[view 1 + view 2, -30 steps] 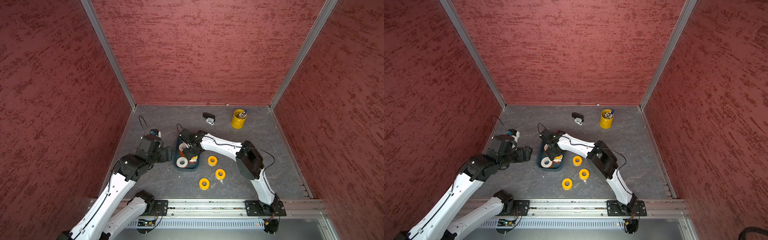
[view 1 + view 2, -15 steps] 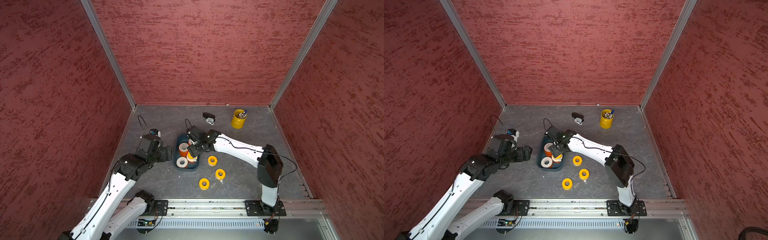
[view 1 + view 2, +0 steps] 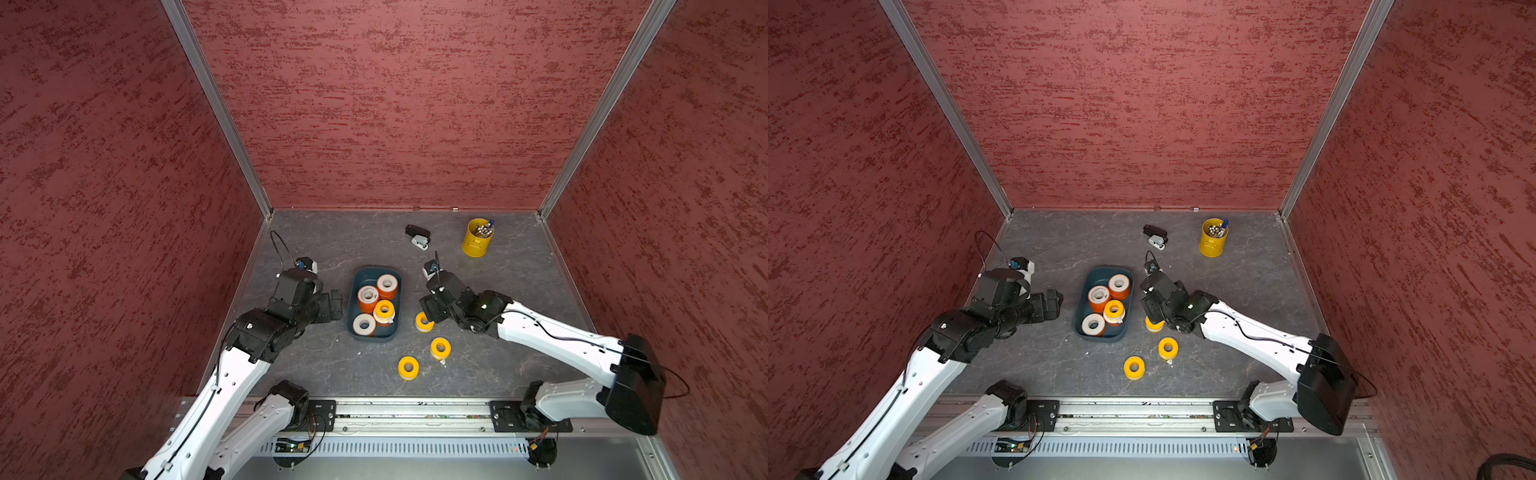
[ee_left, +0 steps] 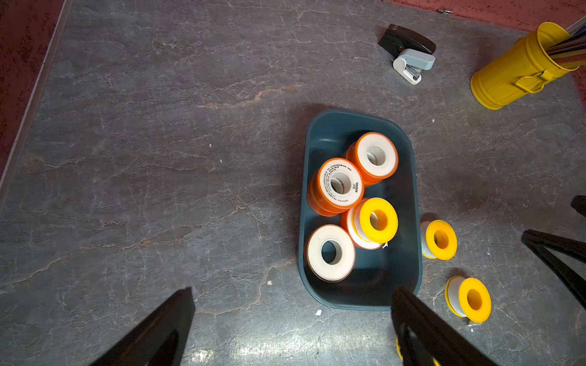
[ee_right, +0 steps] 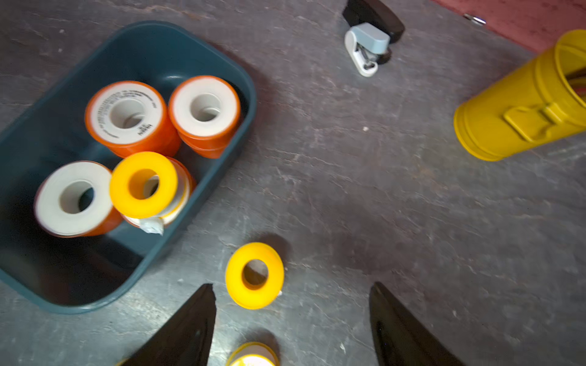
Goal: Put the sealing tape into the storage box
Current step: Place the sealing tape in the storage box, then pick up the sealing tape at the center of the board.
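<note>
inspected grey marbled tabletop (image 3: pixel 316 245). found storage box (image 3: pixel 374 337) resting flat between jaws of left gripper (image 3: pixel 334 305) and right gripper (image 3: pixel 428 312), just beside the left pair. noted one yellow roll (image 5: pixel 254 275) just beyond right jaw tips, a second roll (image 5: pixel 252 355) between them, a third roll (image 3: pixel 408 368) apart from both. logged stapler (image 3: pixel 418 236) and yellow cup (image 3: pixel 477 241) well beyond right jaws.

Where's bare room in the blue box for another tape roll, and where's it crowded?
The storage box is bare at its end nearest the mounting rail, past the white-faced roll. The rest is packed with orange rolls. Three yellow rolls crowd the table by the right gripper.
</note>
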Robot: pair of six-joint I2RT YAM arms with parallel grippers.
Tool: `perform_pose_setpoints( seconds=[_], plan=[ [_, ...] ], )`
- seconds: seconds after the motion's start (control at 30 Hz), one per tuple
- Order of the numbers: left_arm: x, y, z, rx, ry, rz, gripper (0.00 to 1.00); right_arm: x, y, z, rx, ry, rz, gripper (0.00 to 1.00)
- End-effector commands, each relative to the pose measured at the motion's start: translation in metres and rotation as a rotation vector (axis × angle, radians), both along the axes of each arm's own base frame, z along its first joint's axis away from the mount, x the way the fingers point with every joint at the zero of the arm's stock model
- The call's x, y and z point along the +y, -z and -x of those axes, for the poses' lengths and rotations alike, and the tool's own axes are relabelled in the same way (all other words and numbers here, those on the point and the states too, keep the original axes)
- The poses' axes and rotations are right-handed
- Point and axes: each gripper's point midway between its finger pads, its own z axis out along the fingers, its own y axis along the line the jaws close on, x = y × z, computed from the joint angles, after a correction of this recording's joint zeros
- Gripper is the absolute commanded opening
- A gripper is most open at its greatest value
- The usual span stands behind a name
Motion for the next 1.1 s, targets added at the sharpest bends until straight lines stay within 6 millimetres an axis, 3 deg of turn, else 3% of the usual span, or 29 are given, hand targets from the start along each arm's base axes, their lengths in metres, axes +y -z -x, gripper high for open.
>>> perform_pose_setpoints(
  seconds=[0.0,0.1,0.27,0.47,0.63,0.87,1.07],
  plan=[
    [0.003,-0.007,-0.006,-0.029,-0.025,0.009,1.0,-0.018,-0.008,-0.008,-0.105,0.083,-0.059,0.78],
    [0.008,-0.013,-0.009,-0.037,-0.067,0.011,1.0,-0.033,0.0,-0.002,-0.13,0.115,-0.087,0.78],
    [-0.003,-0.023,-0.014,-0.088,-0.046,0.092,1.0,-0.058,0.011,0.011,-0.168,0.159,-0.107,0.79],
    [-0.016,-0.01,-0.026,-0.029,-0.035,0.121,1.0,-0.078,0.02,0.025,-0.205,0.184,-0.162,0.82],
    [-0.032,-0.01,-0.037,-0.013,0.005,0.148,1.0,-0.089,0.014,0.029,-0.271,0.212,-0.229,0.82],
    [-0.074,-0.002,-0.057,0.018,0.104,0.063,1.0,-0.096,0.011,0.028,-0.304,0.241,-0.237,0.82],
    [-0.14,0.013,-0.074,0.062,0.237,-0.003,1.0,-0.094,0.013,0.026,-0.298,0.238,-0.22,0.81]
  ],
)
